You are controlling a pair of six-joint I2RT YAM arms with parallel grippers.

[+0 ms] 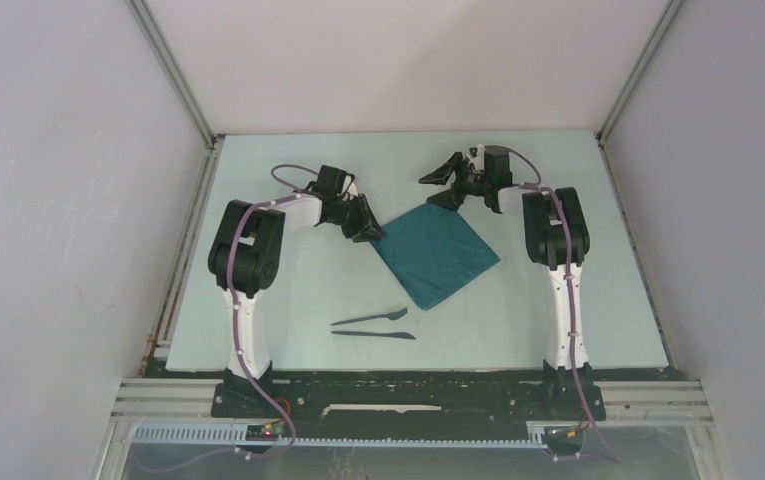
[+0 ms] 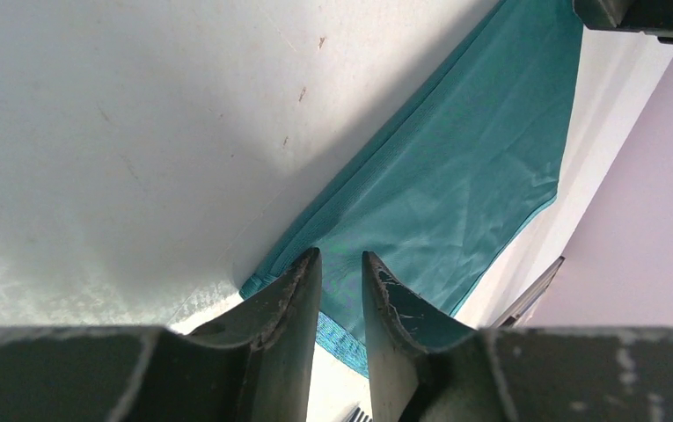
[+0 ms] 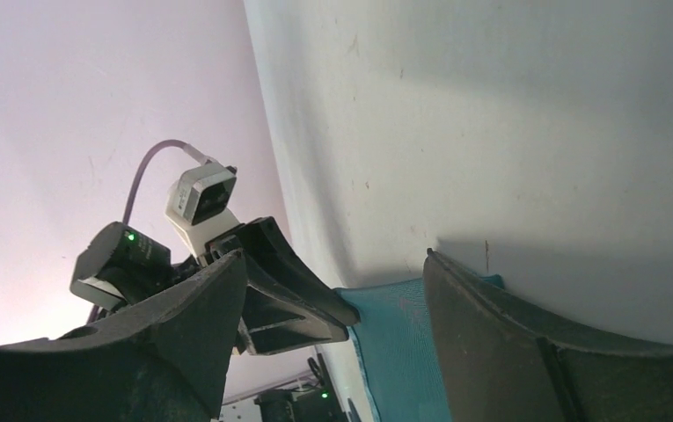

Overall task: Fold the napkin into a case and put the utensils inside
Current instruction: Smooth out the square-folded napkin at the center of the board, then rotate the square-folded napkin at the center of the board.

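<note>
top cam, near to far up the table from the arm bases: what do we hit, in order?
knife → fork → napkin. Skipped: left gripper and right gripper, since both overlap the napkin's far part in that view.

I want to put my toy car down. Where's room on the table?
Bare table between the napkin and the right arm, and the far strip by the back wall. Crowded: left gripper and right gripper at the napkin's corners, fork and knife near the front.
</note>
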